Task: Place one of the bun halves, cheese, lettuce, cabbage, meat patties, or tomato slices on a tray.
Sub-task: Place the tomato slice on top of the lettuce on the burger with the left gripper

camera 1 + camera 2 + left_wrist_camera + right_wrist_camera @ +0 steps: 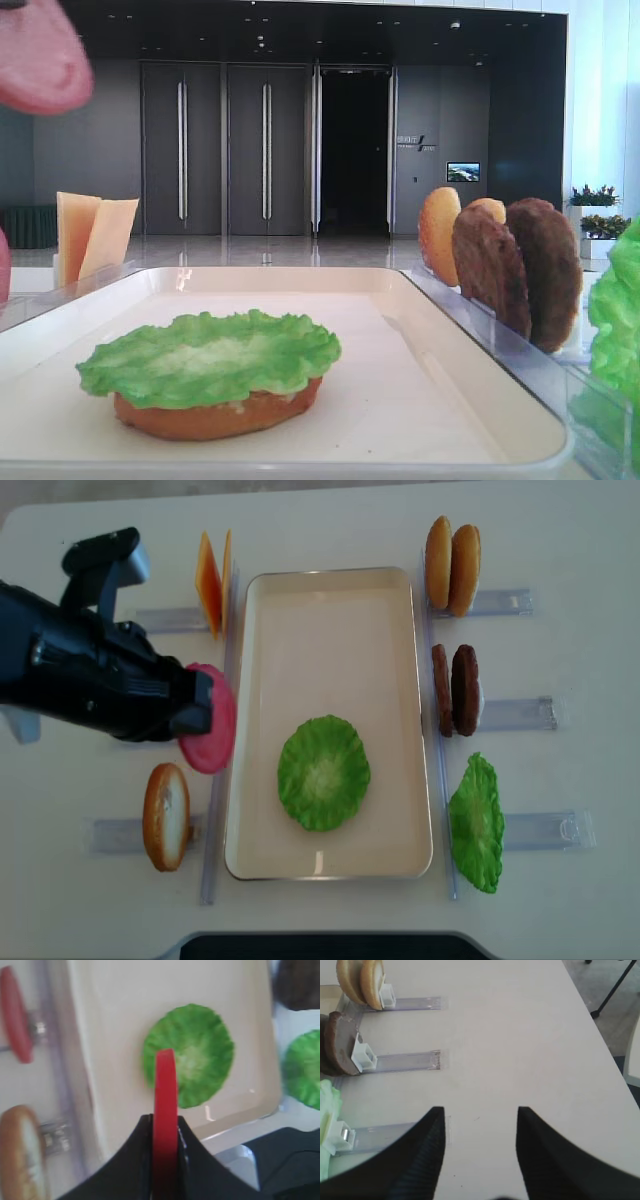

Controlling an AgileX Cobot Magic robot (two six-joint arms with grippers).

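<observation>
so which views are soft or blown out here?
Left wrist: motion-soft throughout; the tomato slice in the left gripper and the lettuce lack crisp edges. Low exterior high: bright window at right washes out, and the near slice at top left blurs. Right wrist: right gripper fingers dark and soft. Overhead realsense: sharp, with slight glare on the tray rim.

Lobby: tall double doors [222, 150]

Left gripper [165, 1132] clamped shut, right gripper [480, 1125] half open.
</observation>
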